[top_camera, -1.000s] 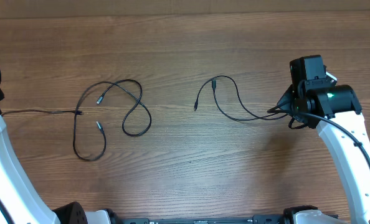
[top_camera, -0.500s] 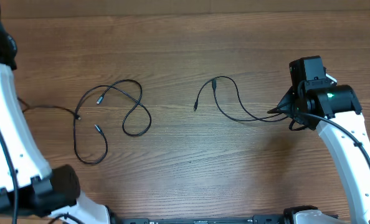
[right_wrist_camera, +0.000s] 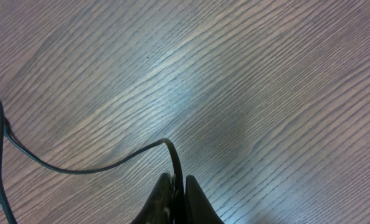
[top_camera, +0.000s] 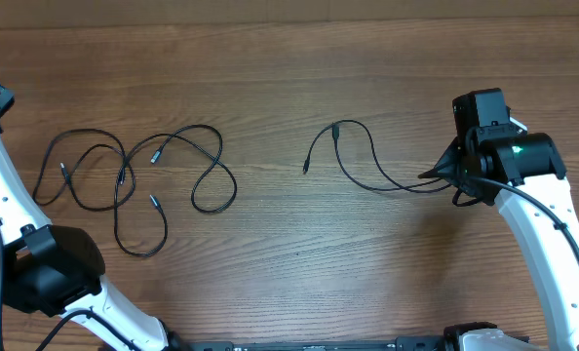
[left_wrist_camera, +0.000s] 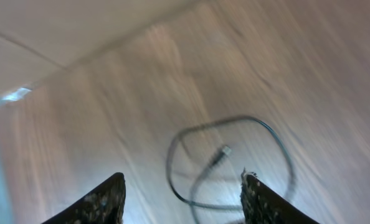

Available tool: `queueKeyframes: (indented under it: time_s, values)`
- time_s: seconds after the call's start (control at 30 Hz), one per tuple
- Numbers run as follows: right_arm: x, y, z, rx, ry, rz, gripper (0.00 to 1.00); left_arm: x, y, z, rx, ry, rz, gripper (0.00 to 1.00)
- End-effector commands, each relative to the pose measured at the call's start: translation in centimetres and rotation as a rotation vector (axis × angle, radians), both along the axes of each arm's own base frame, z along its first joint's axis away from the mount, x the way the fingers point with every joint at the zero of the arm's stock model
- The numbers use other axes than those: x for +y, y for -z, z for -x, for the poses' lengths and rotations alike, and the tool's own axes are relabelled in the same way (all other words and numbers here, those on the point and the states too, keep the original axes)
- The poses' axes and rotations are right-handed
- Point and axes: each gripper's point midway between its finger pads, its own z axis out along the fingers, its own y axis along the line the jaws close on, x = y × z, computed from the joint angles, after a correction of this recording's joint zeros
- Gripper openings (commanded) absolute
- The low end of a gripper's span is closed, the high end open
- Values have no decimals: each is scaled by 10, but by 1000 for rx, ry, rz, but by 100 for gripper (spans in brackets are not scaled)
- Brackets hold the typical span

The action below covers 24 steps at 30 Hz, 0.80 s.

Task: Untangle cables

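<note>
Thin black cables [top_camera: 219, 146] lie in crossing loops on the left half of the wooden table, and one loose plug end [top_camera: 63, 168] rests in the leftmost loop. In the blurred left wrist view my left gripper [left_wrist_camera: 182, 177] hangs open above a cable loop with a grey plug [left_wrist_camera: 222, 151], holding nothing. A separate cable [top_camera: 336, 127] curves across the right half to my right gripper [top_camera: 445, 175]. In the right wrist view that gripper [right_wrist_camera: 177, 182] is shut on this cable [right_wrist_camera: 79, 169], well above the table.
The white left arm [top_camera: 7, 185] runs along the table's left edge, with its dark base [top_camera: 46, 273] at the front left. The white right arm [top_camera: 543, 224] stretches from the front right. A pale wall [left_wrist_camera: 60, 31] borders the table's far edge.
My left gripper has opened and let go of the cable end it was pulling leftward. That cable now lies slack in a new loop at the left. The right arm has not moved.
</note>
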Motion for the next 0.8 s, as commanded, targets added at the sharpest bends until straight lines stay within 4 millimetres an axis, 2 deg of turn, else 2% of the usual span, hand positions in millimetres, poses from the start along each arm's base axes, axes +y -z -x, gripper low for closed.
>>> queueKeyframes:
  time_s: [0.0, 0.03, 0.1, 0.13, 0.2, 0.27, 0.4, 0.5, 0.6, 0.67, 0.77]
  values:
    - [-4, -11, -1, -37, 6, 6, 4, -41, 8, -29, -92, 159, 184, 59]
    - [-4, -11, -1, -37, 6, 6, 4, -60, 10, -40, -112, 237, 237, 59]
    - [-4, -11, -1, -37, 6, 6, 4, -85, 10, -54, -124, 351, 279, 60]
    - [-3, -11, 0, -35, 5, 3, 4, -126, 10, -70, -115, 536, 319, 60]
    - [-3, -11, 0, -34, 5, 3, 4, -158, 10, -78, -100, 671, 345, 61]
    - [-3, -11, 0, -34, 5, 3, 4, -207, 14, -80, -52, 823, 376, 65]
    - [-3, -11, 0, -32, 5, 3, 4, -280, 26, -62, 94, 959, 402, 66]
    - [-3, -11, 1, -28, 5, 4, 4, -287, 32, -48, 175, 929, 380, 65]
    - [-3, -10, 1, -27, 5, 4, 4, -291, 37, -24, 276, 893, 399, 63]
    - [-3, -10, 1, -27, 5, 4, 4, -295, 39, -19, 297, 912, 423, 58]
    - [-3, -10, 2, -23, 5, 5, 4, -300, 44, -10, 311, 921, 460, 57]
